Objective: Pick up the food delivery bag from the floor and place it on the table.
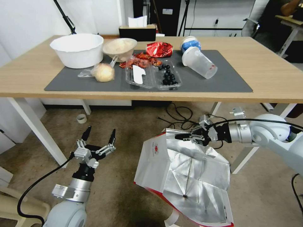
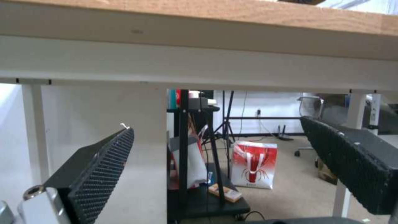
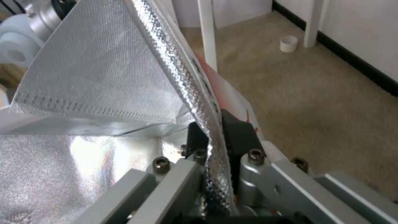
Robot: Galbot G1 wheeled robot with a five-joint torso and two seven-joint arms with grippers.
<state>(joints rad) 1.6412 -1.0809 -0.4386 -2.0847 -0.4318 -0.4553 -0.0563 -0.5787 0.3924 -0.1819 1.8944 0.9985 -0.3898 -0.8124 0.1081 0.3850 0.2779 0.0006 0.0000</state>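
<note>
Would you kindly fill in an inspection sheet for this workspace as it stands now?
Surface: table, wood top with grey mat.
Job's things: bag, mouth open, foil lining showing, below table height.
Clutter: white bowl, tan bowl, snack packet, tipped cup, berry tray.
Grippers: right gripper shut on bag rim; left gripper open, holding nothing, over the floor.
Cables: black cables on floor under table.
Surroundings: tape roll by table leg.
</note>
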